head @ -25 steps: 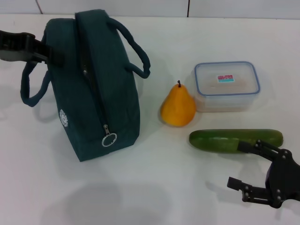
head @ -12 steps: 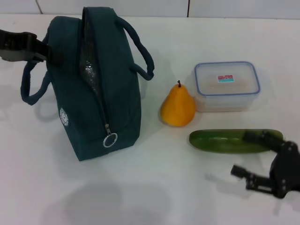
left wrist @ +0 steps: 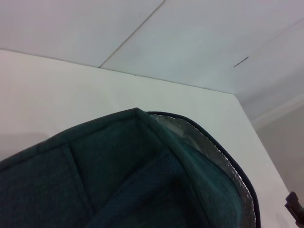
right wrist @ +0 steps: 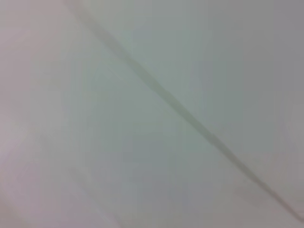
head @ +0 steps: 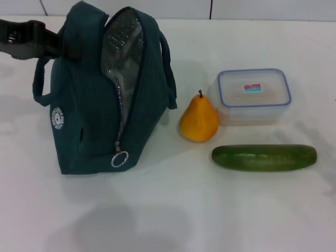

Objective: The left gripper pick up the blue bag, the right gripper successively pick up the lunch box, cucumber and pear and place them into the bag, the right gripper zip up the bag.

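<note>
- Left gripper [head: 44, 44] pinching the bag's [head: 84, 126] upper left side wall: hold the mouth wide.
- Right gripper unseen; it should approach the box [head: 254, 96] from above.

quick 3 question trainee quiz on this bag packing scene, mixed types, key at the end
1. True or false: the blue bag is zipped shut.
2. Which item lies nearest the table's front edge? A) pear B) lunch box C) cucumber
3. Fill in: the left gripper is at the bag's ____.

Key
1. False; it gapes open, showing the silver lining.
2. C.
3. Upper left side wall. The right gripper is out of view.
</note>
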